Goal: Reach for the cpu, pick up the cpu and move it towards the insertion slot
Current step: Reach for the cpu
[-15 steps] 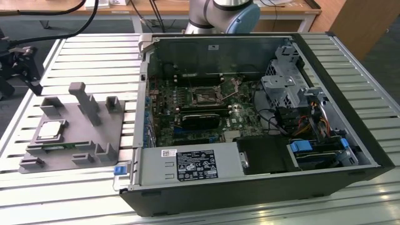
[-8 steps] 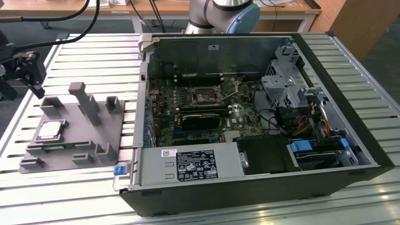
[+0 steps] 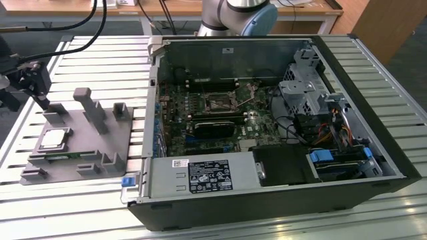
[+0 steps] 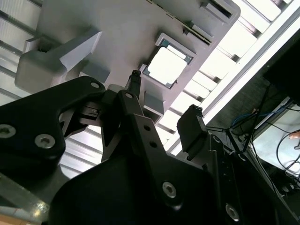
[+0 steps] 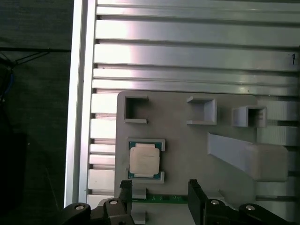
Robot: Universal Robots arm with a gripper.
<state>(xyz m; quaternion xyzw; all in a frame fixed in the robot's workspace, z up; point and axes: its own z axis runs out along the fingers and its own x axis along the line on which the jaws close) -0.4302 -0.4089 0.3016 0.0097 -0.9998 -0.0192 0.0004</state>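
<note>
1. Across the whole exterior view runs a silver slatted aluminium table [image 3: 87,55]. A black open-sided computer case [image 3: 363,80] lies on it, taking the centre and the exterior view's right.
2. Inside the case a green motherboard [image 3: 200,107] faces up.
3. At the exterior view's left, a flat grey plastic fixture plate [image 3: 80,142] with upright posts and small pockets rests on the slats beside the case.
4. Over that plate hangs the black two-fingered gripper [image 3: 43,107]. In both wrist views its gripper [image 5: 159,187] [image 4: 164,92] fingers stand spread wider than the chip and have hold of nothing.
5. The cpu [image 3: 55,139], a small flat square chip with a silvery-white metal top and thin green rim, lies flat in a shallow grey-walled pocket of the plate. In both wrist views the cpu [image 5: 144,159] [image 4: 168,65] sits just beyond the fingertips, not between them and untouched.
6. The insertion slot [image 3: 218,103], a small square socket with a shiny metal frame, sits near the motherboard's centre with its dark centre showing, well apart from the chip.
7. Judging by this, the reach is the step in hand and no grasp is made. A grasp would call for the spread fingers to straddle the chip squarely, level with its thin edges, clear of the pocket walls.
</note>
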